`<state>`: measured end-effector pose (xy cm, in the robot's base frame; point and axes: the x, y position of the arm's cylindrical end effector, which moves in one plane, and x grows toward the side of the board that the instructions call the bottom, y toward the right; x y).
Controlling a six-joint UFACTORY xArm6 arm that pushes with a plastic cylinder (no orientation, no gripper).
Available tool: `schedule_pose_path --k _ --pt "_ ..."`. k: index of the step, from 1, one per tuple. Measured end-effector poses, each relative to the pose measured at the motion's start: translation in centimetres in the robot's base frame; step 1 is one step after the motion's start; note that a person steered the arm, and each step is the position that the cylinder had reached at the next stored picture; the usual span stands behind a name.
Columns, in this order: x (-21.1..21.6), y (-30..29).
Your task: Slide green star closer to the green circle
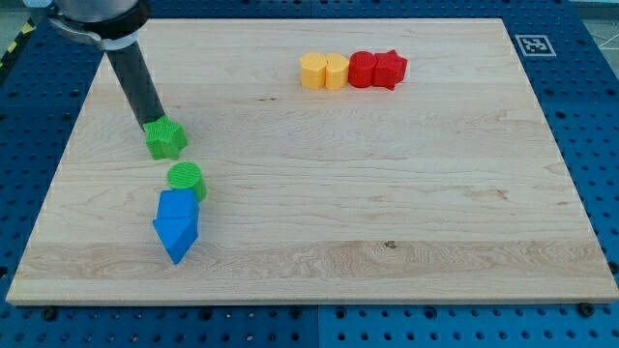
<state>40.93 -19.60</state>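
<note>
The green star (165, 138) lies at the view's left on the wooden board (387, 193). The green circle (185, 180) sits just below it and slightly to the right, with a small gap between them. My tip (153, 122) touches the star's upper left edge; the dark rod rises from it toward the view's top left.
A blue block (177, 207) touches the green circle's lower side, with a blue triangular block (176, 236) right below it. At the view's top middle stands a row: two yellow blocks (323, 71), a red circle (363, 70) and a red star (390, 70).
</note>
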Motion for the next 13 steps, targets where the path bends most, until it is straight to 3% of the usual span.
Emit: schedule_pose_path --k 13 --pt "3.8 2.3"
